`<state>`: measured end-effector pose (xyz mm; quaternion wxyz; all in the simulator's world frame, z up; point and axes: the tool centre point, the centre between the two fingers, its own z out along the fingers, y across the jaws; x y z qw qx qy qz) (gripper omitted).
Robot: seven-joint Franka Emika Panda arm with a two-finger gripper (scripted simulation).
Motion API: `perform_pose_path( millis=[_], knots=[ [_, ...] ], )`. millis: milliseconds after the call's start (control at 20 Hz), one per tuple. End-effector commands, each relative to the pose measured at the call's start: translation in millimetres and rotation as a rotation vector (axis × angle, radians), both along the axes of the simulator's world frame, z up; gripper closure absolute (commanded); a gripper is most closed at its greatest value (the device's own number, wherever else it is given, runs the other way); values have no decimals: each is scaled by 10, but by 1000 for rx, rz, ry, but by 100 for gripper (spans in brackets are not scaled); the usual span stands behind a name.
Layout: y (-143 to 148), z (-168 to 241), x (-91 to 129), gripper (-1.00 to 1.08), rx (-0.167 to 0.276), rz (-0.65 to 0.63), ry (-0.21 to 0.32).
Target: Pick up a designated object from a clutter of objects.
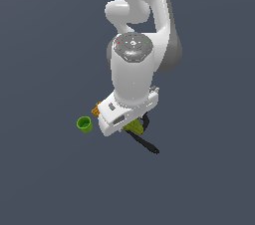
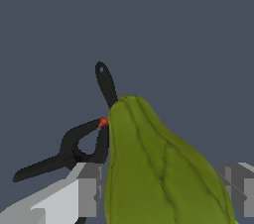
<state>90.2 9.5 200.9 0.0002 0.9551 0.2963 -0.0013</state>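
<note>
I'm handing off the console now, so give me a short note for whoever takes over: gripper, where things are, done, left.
Gripper: fingers on either side of the green pear; contact not visible, so grip unconfirmed.
Things: black spring clamp and spatula handle lie just beyond the pear; green cup stands apart at the exterior view's left; orange-yellow block peeks out beside the hand.
Done: approach to the pear.
Left: confirm grasp, lift clear.

Pear [image 2: 163,168]: olive-green, ridged skin, narrow end pointing away from the camera; you see it fill the wrist view's lower centre.
Green cup [image 1: 84,124]: upright, left of centre in the exterior view.
Spring clamp [image 2: 74,148]: black, red tip touching the pear.
Spatula [image 2: 105,85]: black handle, partly hidden behind the pear.
Orange-yellow block [image 1: 98,108]: mostly hidden.
</note>
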Motion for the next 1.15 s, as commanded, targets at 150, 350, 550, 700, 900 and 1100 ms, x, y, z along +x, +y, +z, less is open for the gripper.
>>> perform_pose_path(
  millis=[150, 350, 550, 700, 900, 1100],
  knots=[
    [143, 655, -36, 108, 0, 1, -2],
    [228, 1049, -50, 108, 1, 1, -2],
    [293, 1343, -54, 108, 1, 1, -2],
    [325, 1499, -52, 108, 1, 0, -2],
    [353, 1626, -48, 108, 1, 0, -2],
    [359, 1667, -45, 108, 1, 0, -2]
  ],
)
